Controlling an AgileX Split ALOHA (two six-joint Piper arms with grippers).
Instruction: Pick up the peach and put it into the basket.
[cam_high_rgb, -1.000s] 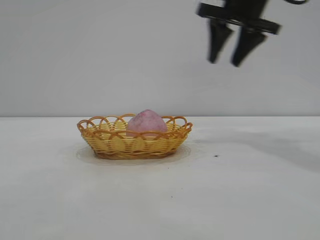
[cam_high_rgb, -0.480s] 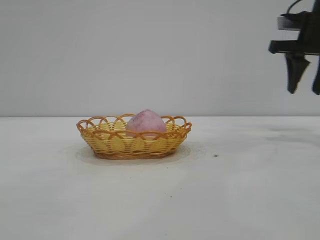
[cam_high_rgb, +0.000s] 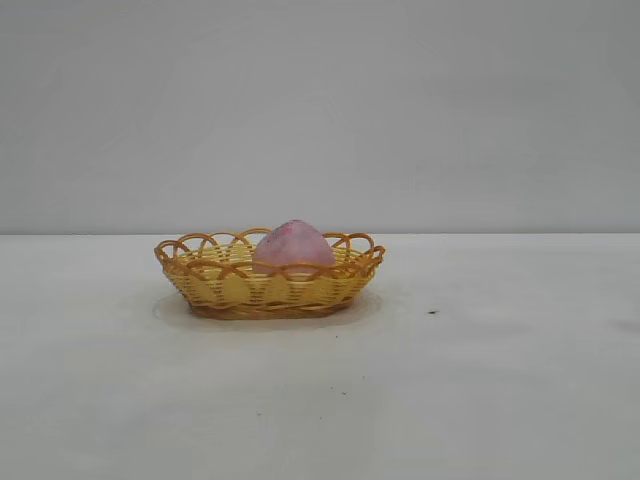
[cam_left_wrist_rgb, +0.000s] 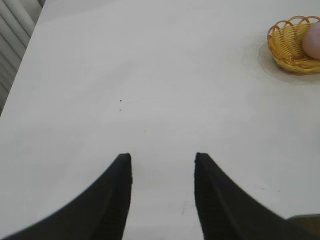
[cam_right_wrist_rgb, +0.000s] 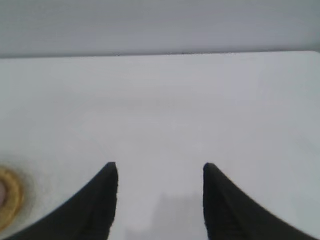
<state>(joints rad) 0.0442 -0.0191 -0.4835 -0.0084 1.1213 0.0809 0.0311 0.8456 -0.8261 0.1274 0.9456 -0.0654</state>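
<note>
White bench (cam_high_rgb: 500, 400) and a plain grey wall fill the scene. On the bench the basket (cam_high_rgb: 268, 275) sits left of centre with the peach (cam_high_rgb: 292, 247) resting inside it, dome up, so by my reading the placing is done. What remains is clearing out: the right tool (cam_right_wrist_rgb: 160, 197), released and empty, should retreat high and wide so nothing clips the looped rim. From it the basket shows only at the frame edge, well apart. Parked, the left tool (cam_left_wrist_rgb: 162, 192) hangs unclenched over bare bench, basket (cam_left_wrist_rgb: 295, 47) far off.
</note>
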